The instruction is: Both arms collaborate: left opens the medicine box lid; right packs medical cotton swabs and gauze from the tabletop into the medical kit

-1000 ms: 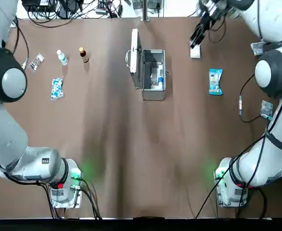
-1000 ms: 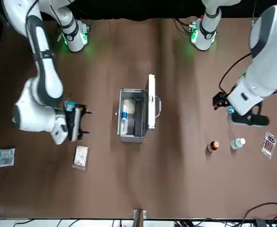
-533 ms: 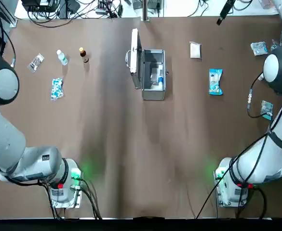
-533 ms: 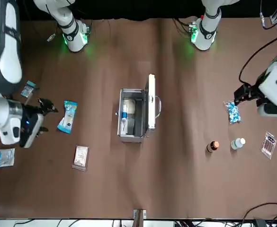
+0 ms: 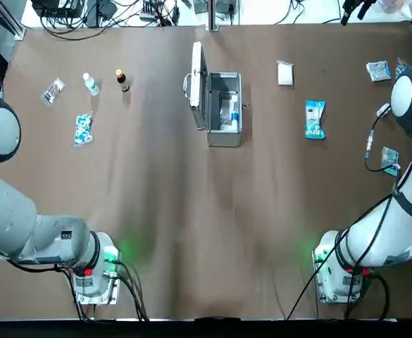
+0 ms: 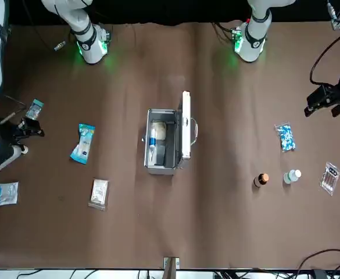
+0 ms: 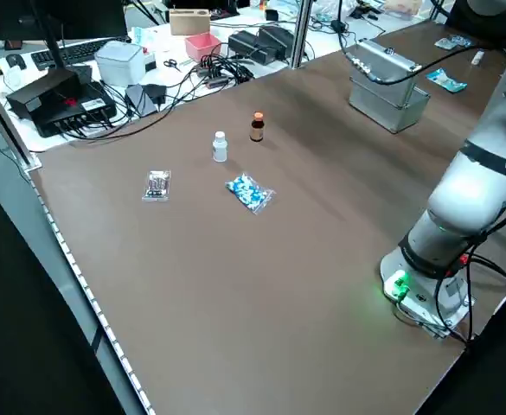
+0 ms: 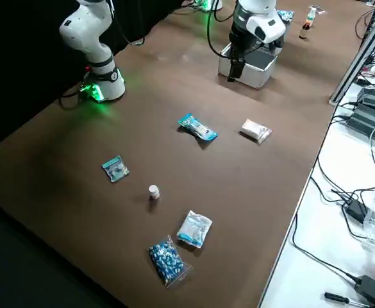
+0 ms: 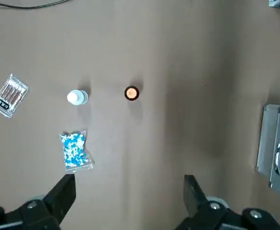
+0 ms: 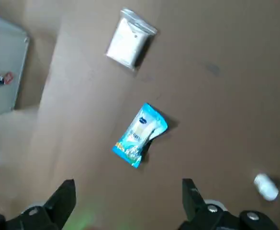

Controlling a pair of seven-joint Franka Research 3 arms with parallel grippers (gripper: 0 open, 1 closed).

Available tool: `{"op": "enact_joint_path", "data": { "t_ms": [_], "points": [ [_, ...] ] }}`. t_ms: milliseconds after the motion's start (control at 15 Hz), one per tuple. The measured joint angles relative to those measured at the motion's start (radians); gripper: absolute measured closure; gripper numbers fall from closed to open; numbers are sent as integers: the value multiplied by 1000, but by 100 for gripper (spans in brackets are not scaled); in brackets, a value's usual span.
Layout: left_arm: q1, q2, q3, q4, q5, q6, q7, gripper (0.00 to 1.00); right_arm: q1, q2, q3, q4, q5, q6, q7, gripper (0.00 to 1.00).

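Grippers (image 9: 129,177) (image 10: 129,181) open above tabletop (image 5: 184,211) | 2 upright bottles (image 7: 220,147) (image 7: 257,128) | cable (image 5: 367,144) possibly touching pouch (image 5: 389,157)

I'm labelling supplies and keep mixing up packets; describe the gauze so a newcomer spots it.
Find the open silver case. In the front view, the gauze lies left of it: small, squarish, pale. Its nearest neighbour, the swab packet, is longer and bright blue.

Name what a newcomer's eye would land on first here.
Likely the silver medical kit, standing open near the tabletop's middle, its lid swung toward the robot's left. Next, the bright-blue swab packet to its right, with the pale gauze farther from the robot. Then the open black grippers: left over the robot's left side, right over its right.
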Motion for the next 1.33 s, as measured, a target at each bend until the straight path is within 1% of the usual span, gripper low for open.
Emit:
{"op": "enact_joint_path", "data": {
  "t_ms": [200, 333, 467, 733, 933, 1200, 1267, 1333],
  "points": [
    [-2, -1, -1, -9, 0, 0, 0, 0, -2, 1, 0, -16, -1, -24, 152, 2],
    [-2, -1, 0, -12, 0, 0, 0, 0, -8, 5, 0, -58, -3, -23, 205, 2],
    [-1, -1, 0, -14, 0, 0, 0, 0, -16, 12, -1, -117, -4, -1, 221, 2],
    [2, 1, 0, -20, 0, 0, -1, 0, -19, 24, -2, -307, -4, 185, 250, 3],
    [3, 7, 1, -23, 0, 0, -1, 0, -15, 34, 4, -415, -3, 303, 336, 4],
    [21, 7, 7, -26, 0, 0, -1, 0, 14, 57, 16, -571, 0, 509, 404, 6],
    [28, 7, 9, -27, 0, 2, -1, 0, 29, 81, 17, -635, 3, 579, 406, 12],
    [29, 8, 9, -27, 0, 2, -1, 0, 39, 94, 17, -655, 3, 588, 407, 13]
  ]
}}
